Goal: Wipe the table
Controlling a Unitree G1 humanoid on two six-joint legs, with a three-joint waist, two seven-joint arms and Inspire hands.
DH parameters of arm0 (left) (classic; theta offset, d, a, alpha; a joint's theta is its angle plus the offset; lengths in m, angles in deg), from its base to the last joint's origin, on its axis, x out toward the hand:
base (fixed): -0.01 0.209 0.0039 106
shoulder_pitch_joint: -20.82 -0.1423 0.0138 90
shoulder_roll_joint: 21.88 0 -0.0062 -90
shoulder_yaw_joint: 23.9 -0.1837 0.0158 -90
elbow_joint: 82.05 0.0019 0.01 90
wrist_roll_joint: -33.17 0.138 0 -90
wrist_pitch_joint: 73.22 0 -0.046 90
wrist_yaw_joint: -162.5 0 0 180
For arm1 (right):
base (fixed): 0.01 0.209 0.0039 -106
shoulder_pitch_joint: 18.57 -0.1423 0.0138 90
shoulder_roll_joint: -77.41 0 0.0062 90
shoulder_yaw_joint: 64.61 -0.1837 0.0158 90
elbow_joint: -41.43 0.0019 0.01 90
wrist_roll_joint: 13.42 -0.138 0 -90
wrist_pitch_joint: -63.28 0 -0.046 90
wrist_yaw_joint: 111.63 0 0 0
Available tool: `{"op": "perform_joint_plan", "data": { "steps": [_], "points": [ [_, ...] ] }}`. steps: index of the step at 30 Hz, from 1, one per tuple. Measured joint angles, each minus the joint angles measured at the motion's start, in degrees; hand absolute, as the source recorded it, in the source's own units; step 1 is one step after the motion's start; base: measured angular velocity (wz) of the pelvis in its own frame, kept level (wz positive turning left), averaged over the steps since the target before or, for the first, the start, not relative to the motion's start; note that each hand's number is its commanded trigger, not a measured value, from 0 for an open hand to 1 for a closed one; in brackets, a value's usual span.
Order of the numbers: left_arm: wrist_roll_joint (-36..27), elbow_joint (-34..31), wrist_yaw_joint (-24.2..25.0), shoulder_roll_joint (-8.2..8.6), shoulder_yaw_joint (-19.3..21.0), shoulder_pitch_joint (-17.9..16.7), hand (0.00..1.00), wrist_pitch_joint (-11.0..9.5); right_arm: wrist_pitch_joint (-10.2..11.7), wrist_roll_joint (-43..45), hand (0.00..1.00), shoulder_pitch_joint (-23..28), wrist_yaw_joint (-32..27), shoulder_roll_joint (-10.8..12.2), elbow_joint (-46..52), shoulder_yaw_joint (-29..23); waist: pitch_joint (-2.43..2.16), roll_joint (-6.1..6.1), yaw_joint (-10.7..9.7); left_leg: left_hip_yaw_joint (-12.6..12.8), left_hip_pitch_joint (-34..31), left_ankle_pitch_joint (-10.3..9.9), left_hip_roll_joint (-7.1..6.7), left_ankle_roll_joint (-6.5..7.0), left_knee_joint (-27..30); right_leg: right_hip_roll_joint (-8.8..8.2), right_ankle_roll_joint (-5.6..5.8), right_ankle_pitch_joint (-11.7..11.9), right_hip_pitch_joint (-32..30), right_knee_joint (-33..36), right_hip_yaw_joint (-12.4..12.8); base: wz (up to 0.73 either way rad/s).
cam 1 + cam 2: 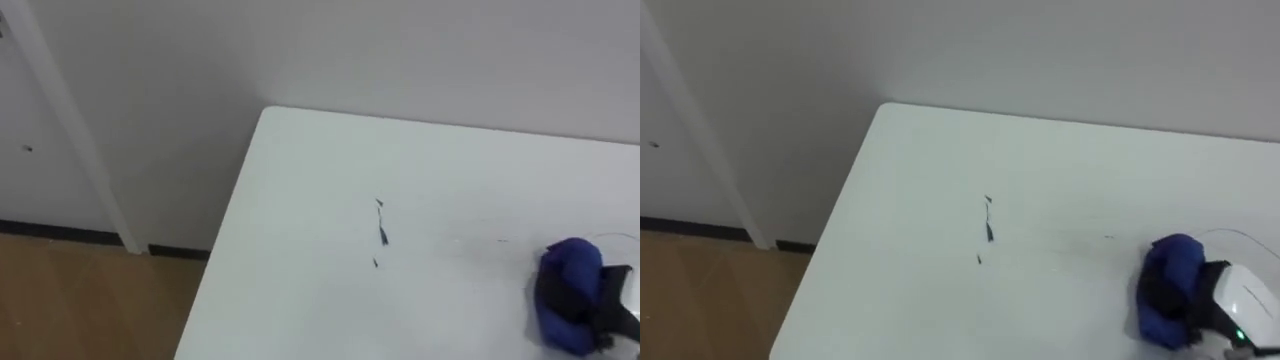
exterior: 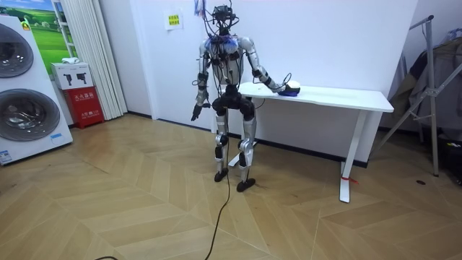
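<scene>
A white wall [image 2: 325,36] backs a wood floor [image 2: 144,195] laid in a herringbone pattern. At the room view's left stand two washers [image 2: 22,108] and a red box [image 2: 85,105], with a pale curtain [image 2: 94,58] behind them. A metal stand [image 2: 433,94] with dark things hung on it is at the room view's right.

A white desk [image 2: 346,97] stands along the wall. The robot stands upright on the floor at the end of the desk that lies to the room view's left, its body close to that end.

In the eye views the desk top has a few small dark marks [image 1: 382,235] near its middle, in a short, roughly upright line. A dark baseboard [image 1: 60,232] runs along the foot of the wall beyond the desk's left edge.

The cloth [image 1: 568,290] is blue and bunched into a lump. It rests on the desk top, to the right of the marks and apart from them.

The right hand [image 1: 1245,305] reaches over the desk from the right and lies on the cloth. Its dark fingers [image 1: 612,295] are curled round the cloth and grip it.

The left hand [image 2: 195,114] hangs beside the hip, off the desk, too small there to read.
</scene>
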Motion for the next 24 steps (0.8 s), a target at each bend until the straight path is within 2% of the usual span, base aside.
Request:
{"op": "perform_joint_plan", "data": {
  "steps": [2, 3, 4, 5, 7, 9, 12, 14, 15, 16, 17, 19, 21, 22, 24],
  "points": [
    [0.1, 0.1, 0.1, 0.37, -2.2, 1.5, 0.0, 0.2, -0.8, 6.1, 1.0, -4.7, 5.2, 2.3, 4.1, 7.0, 0.68, 0.08, 1.4, -1.9, -1.3, 0.4, 0.05, -0.11, 0.0, 0.98, -0.81, 0.4, -1.9, 0.2, 1.1, -0.14],
    [0.1, -0.5, 0.2, 0.54, -2.7, 2.2, 0.0, 0.5, -0.5, 8.6, 1.0, -7.7, 6.9, 3.2, 4.4, 10.2, 1.24, -0.15, 2.0, -3.0, -2.4, 0.8, 0.05, -0.38, 0.0, 1.25, -0.99, 0.4, -2.6, 0.2, 0.9, 0.06],
    [0.1, -1.0, 0.2, 0.51, -3.1, 2.5, 0.0, 0.5, 0.0, 9.1, 1.0, -9.0, 7.7, 3.4, 4.3, 11.0, 1.35, -0.31, 2.2, -3.6, -3.0, 1.1, 0.04, -0.55, 0.0, 1.28, -1.1, 0.3, -3.0, 0.2, 0.4, 0.37],
    [0.1, -2.0, 0.3, 0.56, -3.7, 2.6, 0.0, 0.5, 1.0, 9.3, 1.0, -11.0, 8.9, 3.4, 4.2, 11.4, 1.23, -1.01, 3.0, -3.9, -3.9, 1.6, 0.05, -0.45, -0.1, 1.25, -1.32, 0.2, -3.6, 0.1, -0.5, 0.45],
    [0.0, -2.8, 0.3, 0.36, -3.6, 1.0, 0.0, 0.5, 1.3, 8.5, 1.0, -13.5, 9.6, 3.3, 3.0, 11.4, 1.34, -0.81, 4.0, -5.0, -4.2, 1.7, -0.08, -0.38, -0.1, 1.3, -1.42, 0.2, -3.2, -0.3, -1.3, 0.41],
    [-0.6, -3.0, 0.2, -0.05, -2.6, -1.9, 0.0, 0.9, 2.6, 7.2, 1.0, -13.4, 9.7, 2.0, -0.3, 11.0, 1.18, -0.98, 3.8, -6.6, -3.6, 1.8, -0.22, -0.36, 0.0, 1.22, -1.17, 0.0, -2.2, -0.4, -2.5, 0.51],
    [-0.5, -2.9, 0.6, -0.21, -1.3, -5.0, 0.0, 0.9, 7.3, 5.9, 1.0, -9.3, 6.8, 1.1, -3.0, 6.8, 0.99, -1.4, 2.1, -6.5, -3.0, 1.8, -0.54, -0.3, -0.1, 0.79, -0.66, -0.3, -0.9, -0.3, -2.2, 0.58],
    [0.2, -1.9, 1.1, -0.15, 2.7, -5.6, 0.0, 0.7, 11.3, 4.8, 1.0, -6.0, 4.1, 1.0, -6.3, 0.7, 0.9, -1.93, 0.7, -5.8, -2.3, 1.8, -0.95, -0.2, -0.2, 0.14, 0.02, -0.8, 0.5, -0.4, -2.0, 0.41],
    [0.2, -1.8, 1.3, -0.18, 4.7, -5.8, 0.0, 0.6, 12.2, 4.4, 1.0, -4.7, 2.7, 0.7, -8.0, -1.7, 0.68, -2.25, 0.2, -4.7, -1.8, 1.7, -0.98, -0.07, -0.4, -0.3, 0.4, -1.2, 1.0, -0.2, -2.1, 0.24],
    [0.2, -1.8, 1.3, -0.19, 5.5, -5.9, 0.0, 0.4, 12.5, 4.0, 1.0, -4.0, 2.2, 0.4, -8.7, -2.8, 0.5, -2.33, -0.3, -4.7, -1.6, 1.6, -1.05, 0.17, -0.4, -0.38, 0.42, -1.2, 1.4, -0.2, -2.3, 0.11],
    [0.2, -1.8, 1.4, -0.36, 6.3, -6.3, 0.0, 0.1, 13.2, 2.0, 1.0, -2.3, 0.9, -0.4, -10.1, -4.7, 0.07, -2.49, -0.6, -4.0, -1.2, 1.3, -1.1, 0.58, -0.5, -0.63, 0.65, -1.3, 1.6, 0.0, -2.4, 0.0],
    [0.2, -2.1, 1.3, -0.5, 7.3, -6.0, 0.0, -0.2, 13.7, 0.1, 1.0, -0.3, -0.8, -1.3, -12.4, -7.6, -0.12, -2.63, -1.3, -1.6, -0.3, 0.8, -1.12, 1.38, -0.3, -1.34, 1.38, -2.0, 1.9, 1.4, -2.8, -0.12],
    [0.2, -2.0, 1.4, -0.58, 8.5, -5.5, 0.0, -1.1, 13.8, -0.7, 1.0, 3.4, -3.0, -2.8, -14.5, -10.6, -0.41, -2.21, -2.1, -0.7, 0.4, -0.3, -1.02, 2.15, 0.8, -2.05, 1.68, -2.2, 2.0, 4.2, -3.7, -0.16],
    [0.2, -2.0, 1.4, -0.69, 8.6, -5.1, 0.0, -1.4, 13.8, -1.3, 1.0, 4.1, -3.2, -3.0, -14.9, -11.4, -0.42, -2.19, -2.2, -0.3, 0.5, -0.7, -1.0, 2.35, 1.5, -2.28, 1.91, -2.4, 2.0, 4.9, -3.7, -0.16],
    [0.0, -1.9, 1.2, -1.19, 8.1, -4.0, 0.0, -1.9, 12.8, -3.6, 1.0, 4.9, -3.7, -3.2, -16.4, -12.2, -0.64, -1.56, -2.8, -0.2, 0.1, -2.9, -0.62, 3.07, 4.8, -3.12, 2.02, -2.5, 2.1, 7.2, -4.2, -0.17]
  ]
}}
